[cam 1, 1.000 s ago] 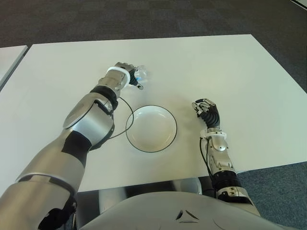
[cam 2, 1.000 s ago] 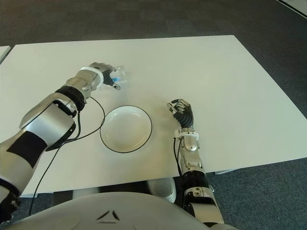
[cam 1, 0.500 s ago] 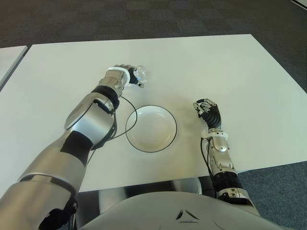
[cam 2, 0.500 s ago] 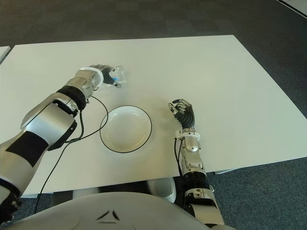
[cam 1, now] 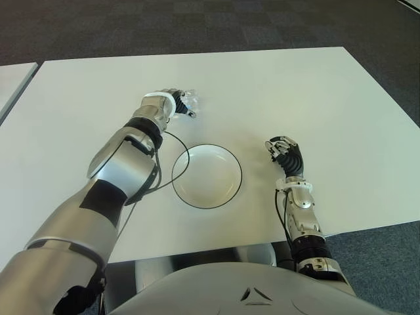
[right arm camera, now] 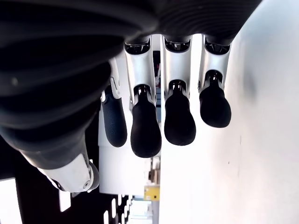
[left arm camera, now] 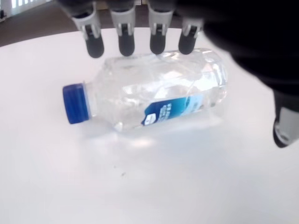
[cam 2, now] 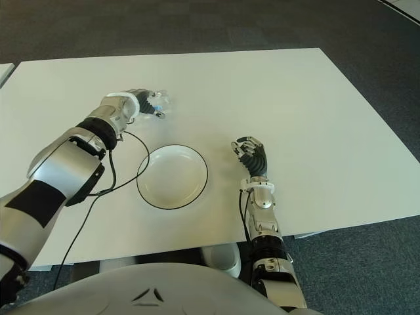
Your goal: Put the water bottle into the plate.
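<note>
The robot's arms are cased in smooth silver-grey shells with black patches and black ribbed joints. The left hand (cam 1: 172, 103) has a white band at the wrist and silver finger segments tipped in dark grey pads (left arm camera: 126, 45). A thin black cable (cam 1: 172, 172) loops off the left forearm. The right hand (cam 1: 283, 152) has black ribbed fingers (right arm camera: 179, 122) on silver links, above a pale grey wrist block.

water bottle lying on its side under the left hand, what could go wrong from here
1. The clear plastic water bottle with the blue cap lies on its side on the white table. The left hand has four fingertips over its far side and the thumb apart, so it may roll away as they close.
2. The white round plate is shallow; a round bottle could roll off it.
</note>
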Motion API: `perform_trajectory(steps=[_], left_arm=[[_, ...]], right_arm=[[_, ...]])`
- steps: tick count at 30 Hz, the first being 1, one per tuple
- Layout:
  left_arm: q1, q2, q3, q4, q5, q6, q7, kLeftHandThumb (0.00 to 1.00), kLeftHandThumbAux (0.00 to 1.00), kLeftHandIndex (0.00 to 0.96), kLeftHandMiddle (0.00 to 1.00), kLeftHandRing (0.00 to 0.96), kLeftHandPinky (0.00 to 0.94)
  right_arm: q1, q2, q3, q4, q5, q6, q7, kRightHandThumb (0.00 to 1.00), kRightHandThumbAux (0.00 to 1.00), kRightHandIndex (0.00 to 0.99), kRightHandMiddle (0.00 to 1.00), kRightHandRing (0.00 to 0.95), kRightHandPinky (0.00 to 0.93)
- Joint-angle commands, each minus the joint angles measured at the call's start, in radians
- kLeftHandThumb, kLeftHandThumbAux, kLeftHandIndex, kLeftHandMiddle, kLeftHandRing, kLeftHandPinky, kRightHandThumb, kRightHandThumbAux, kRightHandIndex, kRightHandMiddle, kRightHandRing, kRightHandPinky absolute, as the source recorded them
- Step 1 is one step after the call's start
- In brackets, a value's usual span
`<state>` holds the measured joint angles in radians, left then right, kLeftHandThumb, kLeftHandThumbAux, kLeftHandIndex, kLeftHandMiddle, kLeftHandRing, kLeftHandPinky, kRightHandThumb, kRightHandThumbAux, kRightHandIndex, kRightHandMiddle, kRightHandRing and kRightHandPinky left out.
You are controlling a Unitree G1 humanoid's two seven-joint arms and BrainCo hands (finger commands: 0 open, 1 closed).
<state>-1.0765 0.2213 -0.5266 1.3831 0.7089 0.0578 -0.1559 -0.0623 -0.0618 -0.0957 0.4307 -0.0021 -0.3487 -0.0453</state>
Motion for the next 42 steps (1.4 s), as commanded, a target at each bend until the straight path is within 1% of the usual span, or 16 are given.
perform_trajectory(steps=[1, 5, 7, 8, 9, 11, 14, 18, 22, 26, 31, 36, 38, 40, 41, 42], left_arm=[[0.066, 0.022, 0.003, 0.012, -0.002, -0.044, -0.005, 0.539, 0.477, 0.0, 0.0, 0.01, 0.092], [0.077, 0.036, 0.014, 0.012, -0.01, -0.073, -0.003, 0.525, 0.471, 0.057, 0.04, 0.047, 0.13], [0.081, 0.04, 0.032, 0.012, -0.028, -0.084, -0.012, 0.521, 0.472, 0.147, 0.088, 0.076, 0.15], [0.081, 0.041, 0.042, 0.011, -0.036, -0.088, -0.018, 0.521, 0.474, 0.241, 0.112, 0.093, 0.157], [0.081, 0.041, 0.05, 0.011, -0.044, -0.09, -0.026, 0.522, 0.474, 0.275, 0.121, 0.099, 0.16], [0.077, 0.054, 0.071, 0.01, -0.063, -0.1, -0.068, 0.521, 0.477, 0.413, 0.169, 0.132, 0.18], [0.07, 0.065, 0.08, 0.009, -0.072, -0.107, -0.104, 0.517, 0.481, 0.506, 0.21, 0.161, 0.194], [0.035, 0.08, 0.064, 0.006, -0.057, -0.128, -0.208, 0.506, 0.489, 0.583, 0.252, 0.187, 0.176], [0.002, 0.087, 0.016, 0.005, -0.015, -0.165, -0.296, 0.489, 0.513, 0.647, 0.305, 0.216, 0.152], [-0.039, 0.097, -0.014, -0.001, 0.005, -0.196, -0.361, 0.484, 0.543, 0.677, 0.359, 0.251, 0.17], [-0.072, 0.126, -0.026, -0.01, 0.01, -0.231, -0.397, 0.479, 0.564, 0.7, 0.413, 0.294, 0.185], [-0.087, 0.142, -0.035, -0.016, 0.018, -0.247, -0.384, 0.472, 0.56, 0.711, 0.426, 0.31, 0.189], [-0.101, 0.155, -0.047, -0.026, 0.028, -0.261, -0.354, 0.472, 0.547, 0.717, 0.424, 0.311, 0.182], [-0.112, 0.166, -0.056, -0.036, 0.037, -0.276, -0.321, 0.48, 0.53, 0.722, 0.422, 0.31, 0.194], [-0.114, 0.169, -0.058, -0.039, 0.04, -0.281, -0.308, 0.495, 0.516, 0.71, 0.415, 0.309, 0.215], [-0.113, 0.174, -0.062, -0.048, 0.046, -0.286, -0.266, 0.501, 0.51, 0.706, 0.412, 0.309, 0.223]], right_arm=[[-0.002, 0.002, 0.0, 0.018, 0.003, -0.007, 0.006, 0.703, 0.73, 0.439, 0.744, 0.732, 0.721], [-0.004, 0.001, -0.002, 0.021, 0.006, -0.006, 0.01, 0.702, 0.73, 0.439, 0.744, 0.731, 0.717], [-0.004, 0.001, -0.002, 0.021, 0.006, -0.004, 0.011, 0.702, 0.73, 0.439, 0.745, 0.731, 0.718], [-0.005, 0.001, -0.002, 0.02, 0.005, -0.002, 0.011, 0.702, 0.73, 0.439, 0.746, 0.733, 0.72], [-0.005, 0.0, -0.002, 0.02, 0.004, -0.001, 0.01, 0.702, 0.73, 0.439, 0.747, 0.734, 0.721], [-0.005, 0.001, -0.002, 0.017, 0.003, 0.004, 0.01, 0.702, 0.73, 0.439, 0.748, 0.734, 0.721], [-0.005, 0.001, -0.001, 0.015, 0.002, 0.009, 0.009, 0.702, 0.731, 0.439, 0.747, 0.732, 0.717], [-0.007, 0.002, -0.002, 0.015, 0.005, 0.014, 0.011, 0.703, 0.73, 0.439, 0.745, 0.731, 0.72], [-0.009, 0.003, -0.002, 0.018, 0.009, 0.016, 0.015, 0.703, 0.73, 0.439, 0.742, 0.728, 0.721], [-0.011, 0.004, -0.001, 0.023, 0.01, 0.011, 0.018, 0.703, 0.73, 0.439, 0.742, 0.728, 0.72], [-0.011, 0.006, 0.001, 0.024, 0.004, 0.008, 0.015, 0.702, 0.73, 0.439, 0.742, 0.728, 0.716], [-0.011, 0.008, 0.003, 0.022, -0.003, 0.011, 0.008, 0.702, 0.731, 0.438, 0.743, 0.729, 0.719], [-0.01, 0.009, 0.005, 0.019, -0.006, 0.013, 0.005, 0.702, 0.731, 0.438, 0.743, 0.729, 0.718], [-0.01, 0.009, 0.007, 0.017, -0.008, 0.016, 0.003, 0.702, 0.731, 0.438, 0.742, 0.728, 0.714], [-0.01, 0.009, 0.007, 0.017, -0.008, 0.017, 0.002, 0.702, 0.731, 0.438, 0.741, 0.727, 0.714], [-0.011, 0.009, 0.007, 0.018, -0.009, 0.018, 0.0, 0.702, 0.731, 0.438, 0.74, 0.727, 0.714]])
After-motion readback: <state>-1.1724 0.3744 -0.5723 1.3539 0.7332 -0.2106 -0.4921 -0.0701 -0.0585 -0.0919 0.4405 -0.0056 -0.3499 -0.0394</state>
